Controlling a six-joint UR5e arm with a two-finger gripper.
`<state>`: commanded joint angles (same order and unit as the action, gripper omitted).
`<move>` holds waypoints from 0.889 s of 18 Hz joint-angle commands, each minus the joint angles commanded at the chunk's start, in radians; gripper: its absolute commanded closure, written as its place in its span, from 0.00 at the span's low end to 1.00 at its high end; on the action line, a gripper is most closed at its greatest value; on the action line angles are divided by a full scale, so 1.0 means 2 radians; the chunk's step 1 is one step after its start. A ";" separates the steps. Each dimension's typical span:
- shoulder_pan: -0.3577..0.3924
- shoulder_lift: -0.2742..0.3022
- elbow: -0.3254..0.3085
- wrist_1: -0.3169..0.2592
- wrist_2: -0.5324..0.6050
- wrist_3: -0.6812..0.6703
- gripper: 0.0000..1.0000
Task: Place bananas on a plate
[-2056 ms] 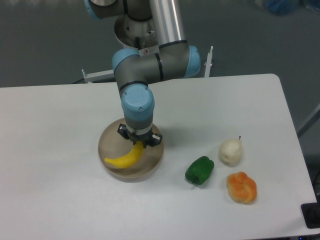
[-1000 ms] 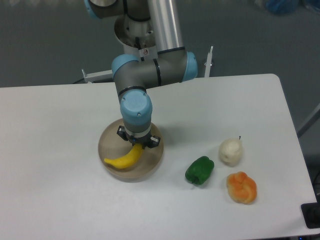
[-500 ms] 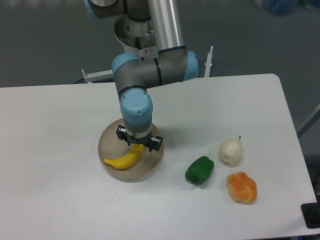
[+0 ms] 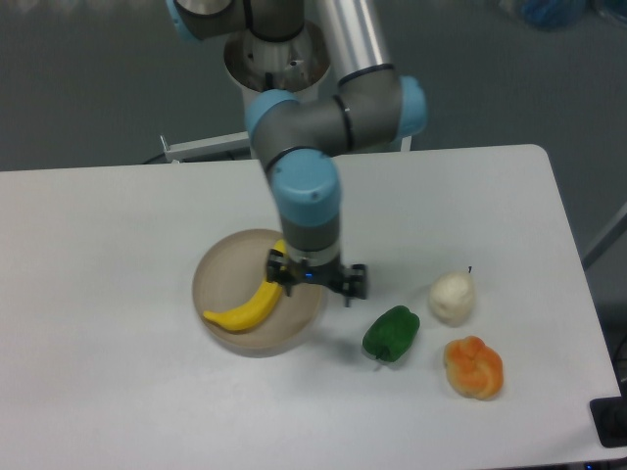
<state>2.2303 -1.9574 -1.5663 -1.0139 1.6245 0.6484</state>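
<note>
A curved yellow banana [image 4: 248,305] lies on the round beige plate [image 4: 221,277], its upper tip pointing to the back rim. My gripper [image 4: 315,280] hangs just right of the plate, over its right edge and the table. Its two black fingers are spread wide apart, with nothing between them. The left finger [image 4: 278,270] sits close to the banana's upper tip; I cannot tell whether it touches.
A green pepper [image 4: 391,333] lies right of the plate, close under the gripper's right finger. A white pear-like fruit [image 4: 452,297] and a lumpy orange fruit [image 4: 474,367] lie further right. The arm's base stands at the table's back edge.
The gripper has opened, let go of the banana and shifted right, off the plate's centre. The banana now rests alone on the plate.
</note>
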 joint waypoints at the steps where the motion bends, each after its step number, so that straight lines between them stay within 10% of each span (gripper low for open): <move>1: 0.004 0.000 0.008 -0.003 0.001 0.021 0.00; 16: 0.079 -0.011 0.051 -0.003 0.002 0.212 0.00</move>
<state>2.3884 -1.9803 -1.4650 -1.0201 1.6275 1.0723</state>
